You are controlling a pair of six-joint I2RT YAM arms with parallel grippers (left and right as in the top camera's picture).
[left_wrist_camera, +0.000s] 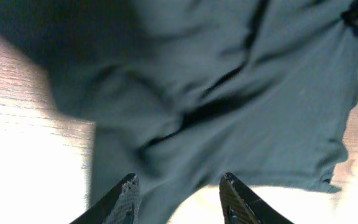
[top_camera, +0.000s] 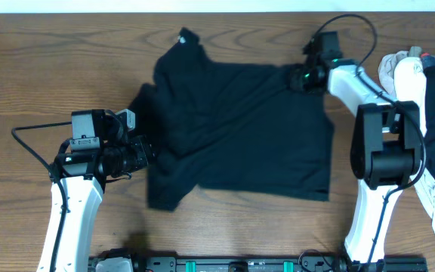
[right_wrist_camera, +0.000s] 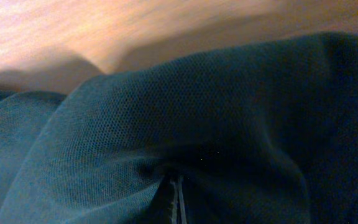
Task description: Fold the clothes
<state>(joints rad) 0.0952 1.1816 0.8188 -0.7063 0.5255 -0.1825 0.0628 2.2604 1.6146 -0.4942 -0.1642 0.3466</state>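
Note:
A black short-sleeved shirt (top_camera: 240, 128) lies rumpled across the middle of the wooden table. My left gripper (top_camera: 143, 151) sits at the shirt's left edge; in the left wrist view its fingers (left_wrist_camera: 179, 199) are open, with a fold of the shirt (left_wrist_camera: 216, 93) running between and ahead of them. My right gripper (top_camera: 297, 78) is at the shirt's upper right corner. In the right wrist view its fingers (right_wrist_camera: 178, 199) are closed together with the black fabric (right_wrist_camera: 166, 124) bunched around them.
A pile of other clothes (top_camera: 421, 83), white and dark with a red edge, lies at the right edge of the table behind the right arm. Bare wood (top_camera: 36, 68) shows left of the shirt.

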